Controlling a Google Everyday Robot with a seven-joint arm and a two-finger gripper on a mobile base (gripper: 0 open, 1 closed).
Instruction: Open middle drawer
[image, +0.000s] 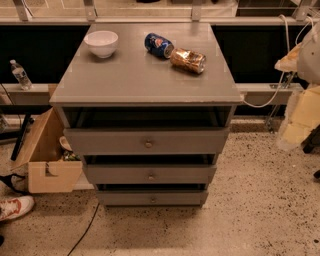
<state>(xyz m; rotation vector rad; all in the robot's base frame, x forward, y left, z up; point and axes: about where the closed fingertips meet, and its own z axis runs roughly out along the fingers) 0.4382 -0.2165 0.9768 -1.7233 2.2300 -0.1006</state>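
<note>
Grey cabinet: the middle drawer (120, 175), with its brass knob (151, 176), sits between two matching fronts below the counter's (140, 80) near edge. A white bowl (101, 43) stands at the far left corner. A blue can (158, 45) and a golden can (188, 60) lie on their sides far right, lettering unreadable. The gripper (304, 100) is blurred at the right, well apart; its grip cannot be told.

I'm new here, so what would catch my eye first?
A grey three-drawer cabinet fills the centre, its middle drawer brass-knobbed. On top: a white bowl back left, a blue can and a gold can lying right of it. The gripper is a pale blur at the right edge.
</note>
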